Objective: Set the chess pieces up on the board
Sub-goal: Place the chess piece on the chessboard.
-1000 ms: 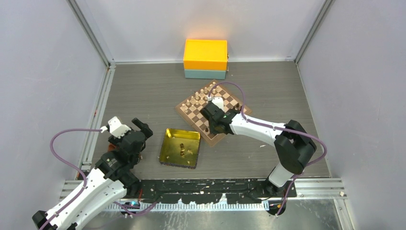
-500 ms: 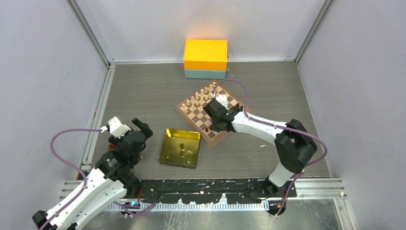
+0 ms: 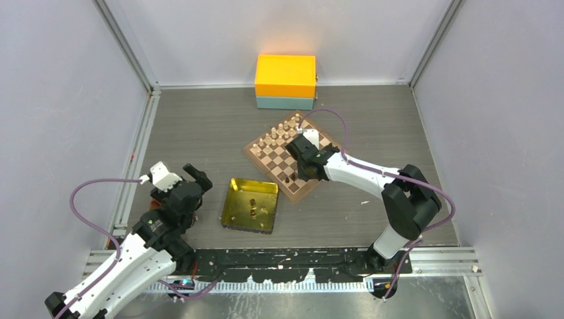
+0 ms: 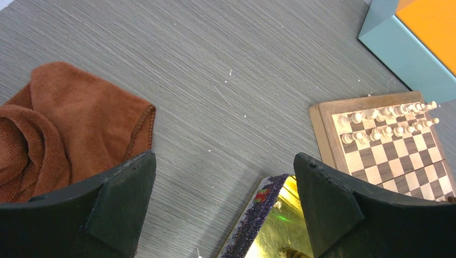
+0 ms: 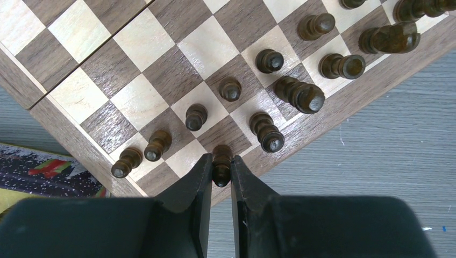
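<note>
The checkered wooden board (image 3: 266,153) lies turned diagonally mid-table; it also shows in the right wrist view (image 5: 134,70) and the left wrist view (image 4: 322,126). Several dark-brown chess pieces (image 5: 269,60) stand in two rows along its near edge. My right gripper (image 5: 221,169) is shut on one dark-brown chess piece (image 5: 221,161) over the board's near back row, beside another piece (image 5: 267,133). In the top view the right gripper (image 3: 300,159) sits over the board. My left gripper (image 4: 223,207) is open and empty, above the table left of the gold tray.
A shiny gold tray (image 3: 233,214) holds a few more dark pieces (image 3: 253,211). Pale beige chessmen (image 3: 276,135) line the board's far edge. An orange and teal box (image 3: 285,82) stands at the back. A rust-brown cloth (image 4: 64,123) lies left.
My right gripper has moved a little toward the board's far right, still shut on the piece. The left arm has not moved.
</note>
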Robot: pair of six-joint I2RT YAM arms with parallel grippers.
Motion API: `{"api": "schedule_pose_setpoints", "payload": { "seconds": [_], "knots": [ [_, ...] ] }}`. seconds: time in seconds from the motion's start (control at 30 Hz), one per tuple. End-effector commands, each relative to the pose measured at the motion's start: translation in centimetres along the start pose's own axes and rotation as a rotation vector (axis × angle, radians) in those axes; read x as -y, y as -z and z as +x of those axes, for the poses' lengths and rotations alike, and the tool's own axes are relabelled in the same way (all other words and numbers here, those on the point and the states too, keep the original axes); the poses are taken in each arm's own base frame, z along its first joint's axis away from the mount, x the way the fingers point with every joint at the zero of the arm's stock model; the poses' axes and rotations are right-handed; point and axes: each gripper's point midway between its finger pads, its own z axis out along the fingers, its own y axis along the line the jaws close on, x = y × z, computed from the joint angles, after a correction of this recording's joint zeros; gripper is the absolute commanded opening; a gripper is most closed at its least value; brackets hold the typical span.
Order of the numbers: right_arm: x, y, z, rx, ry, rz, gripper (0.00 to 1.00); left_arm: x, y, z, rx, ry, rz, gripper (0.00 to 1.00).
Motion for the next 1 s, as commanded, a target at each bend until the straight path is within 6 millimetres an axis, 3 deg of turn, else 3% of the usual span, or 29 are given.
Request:
{"api": "schedule_pose_setpoints", "payload": {
  "seconds": [0.0, 0.33, 0.6, 0.97],
  "knots": [
    [-0.31, 0.11, -2.30, 0.061, -0.020, -0.003, 0.01, 0.52, -0.18, -0.72, 0.038, 0.039, 0.006, 1.00],
    [-0.46, -0.39, -2.33, 0.048, -0.017, -0.005, 0.02, 0.82, -0.30, -0.87, 0.043, 0.035, 0.008, 1.00],
    [-0.24, -0.57, -2.00, 0.037, -0.016, 0.003, 0.22, 1.05, -0.47, -0.72, 0.040, 0.029, 0.008, 1.00],
    [-0.40, -0.03, -2.22, 0.046, -0.021, -0.016, 0.31, 0.97, -0.47, -0.60, 0.037, 0.030, 0.008, 1.00]
  ]
}}
